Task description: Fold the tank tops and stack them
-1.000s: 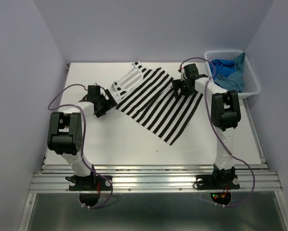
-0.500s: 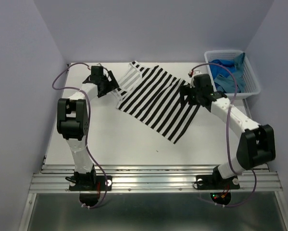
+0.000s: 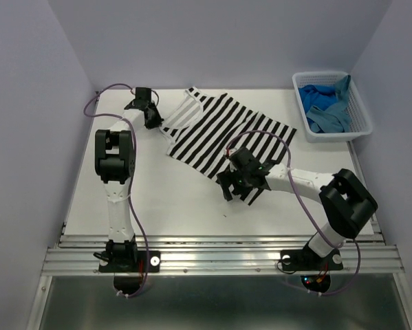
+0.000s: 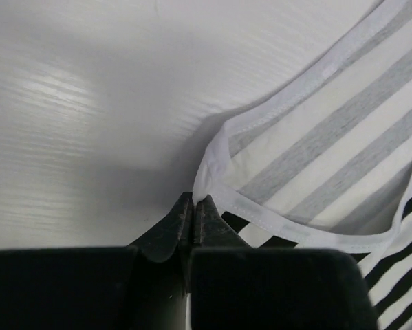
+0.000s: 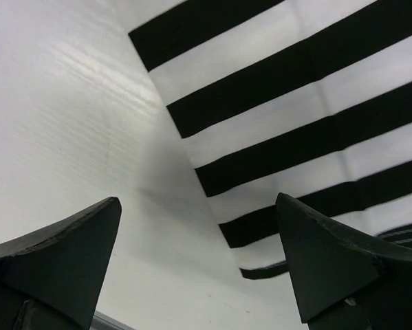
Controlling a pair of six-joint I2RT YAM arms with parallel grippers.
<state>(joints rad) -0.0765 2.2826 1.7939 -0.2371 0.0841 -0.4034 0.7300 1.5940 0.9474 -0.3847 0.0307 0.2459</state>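
- The left hand (image 4: 193, 206) is pinched together on the white-bound strap edge of the striped tank top (image 4: 316, 137), at the far left of the counter (image 3: 157, 199).
- The right hand (image 5: 197, 206) hangs with its fingers wide apart over the top's near corner, gripping nothing.
- The striped tank top lies spread flat and slantwise across the middle of the counter, straps toward the far left.
- The blue tops (image 3: 326, 110) sit bunched in the white lattice basket (image 3: 360, 130) at the far right corner.
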